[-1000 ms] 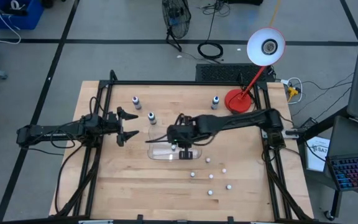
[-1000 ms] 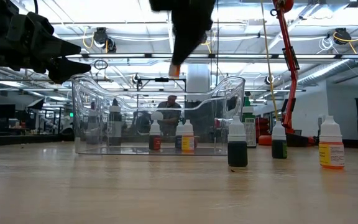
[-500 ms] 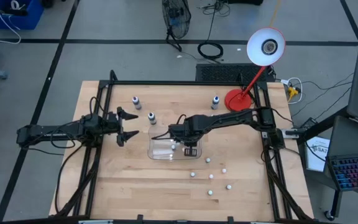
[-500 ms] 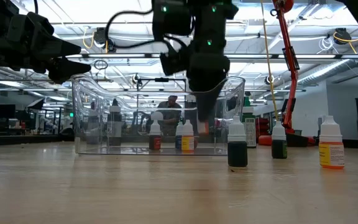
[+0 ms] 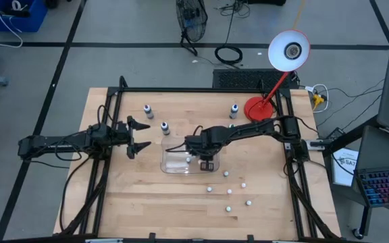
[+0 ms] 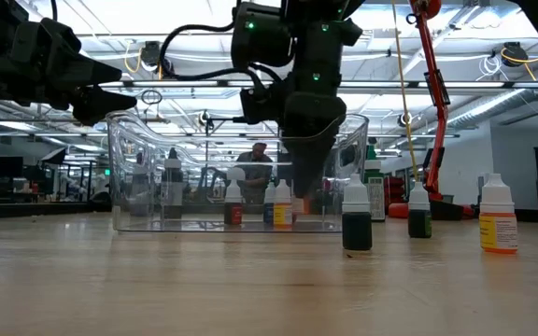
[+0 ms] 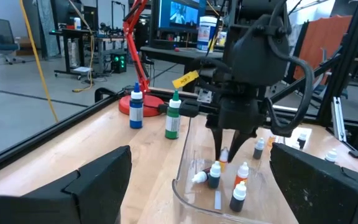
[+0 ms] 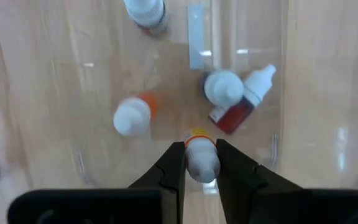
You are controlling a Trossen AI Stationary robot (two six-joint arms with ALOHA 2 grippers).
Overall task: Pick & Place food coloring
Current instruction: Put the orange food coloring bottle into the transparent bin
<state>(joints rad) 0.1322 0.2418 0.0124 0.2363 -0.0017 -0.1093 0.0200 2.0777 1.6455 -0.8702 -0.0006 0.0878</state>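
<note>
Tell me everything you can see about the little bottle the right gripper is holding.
The bottle is a tiny dropper bottle with a white cap and an orange-yellow band just below it, plastic by the look. The right gripper is shut on it, one finger on each side, holding it cap-up, pointing down into the clear plastic tray. It is down beside other small bottles in the tray. Whether its base touches the tray floor cannot be told.

Bright overhead light, blurred wrist foregrounds
</note>
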